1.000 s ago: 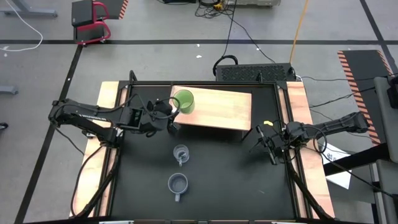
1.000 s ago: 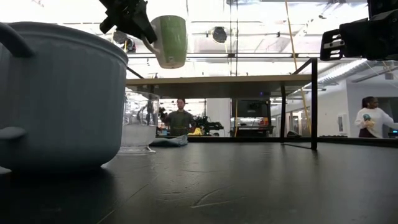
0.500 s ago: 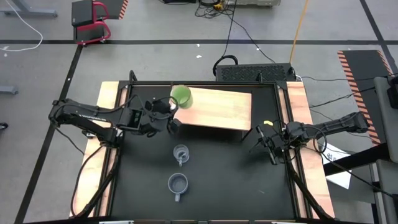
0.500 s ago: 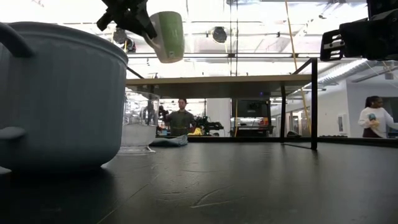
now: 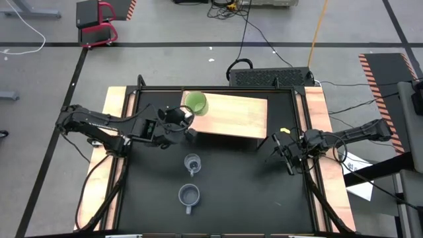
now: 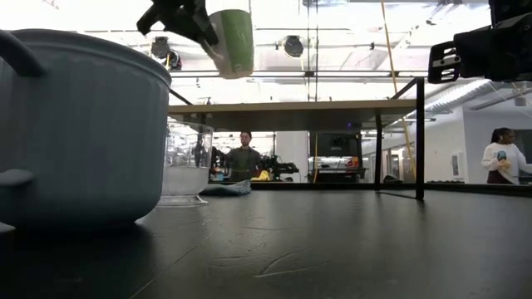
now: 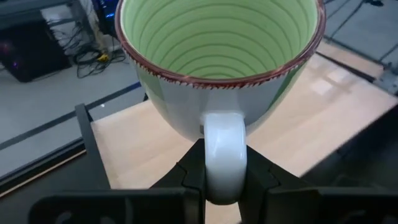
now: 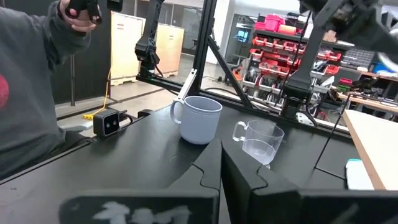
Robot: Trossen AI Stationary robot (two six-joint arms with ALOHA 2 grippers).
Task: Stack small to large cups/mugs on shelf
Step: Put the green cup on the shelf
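The lime-green mug (image 5: 195, 103) hangs in the air above the left end of the tan wooden shelf (image 5: 231, 116), with my left gripper (image 5: 182, 119) shut on it; the low view shows the mug (image 6: 233, 37) well above the shelf board (image 6: 291, 105). The clear glass cup (image 5: 192, 162) and the grey-blue mug (image 5: 189, 195) stand upright on the black tabletop, nearer the front. My right gripper (image 5: 284, 151) waits at the table's right side, shut on nothing (image 8: 221, 168). My left gripper pinches the mug's white handle (image 7: 224, 155) between its two fingers, one on each side of the loop. The fingers come from the table's left, slanting a little downward. The mug is lifted clear of the shelf, nearly upright with its mouth up.
The shelf stands on dark legs (image 6: 420, 141) at the table's far middle, its top bare to the right of the green mug. A black frame (image 5: 218, 89) runs round the table. People show in the room beyond (image 6: 241, 158), and a person's sleeve (image 8: 31, 93) is near the right arm.
My left gripper has carried the green mug a little up and toward the shelf's back edge, rolling its wrist. The mug still stands nearly upright, now higher above the board. The gripper has kept its hold.
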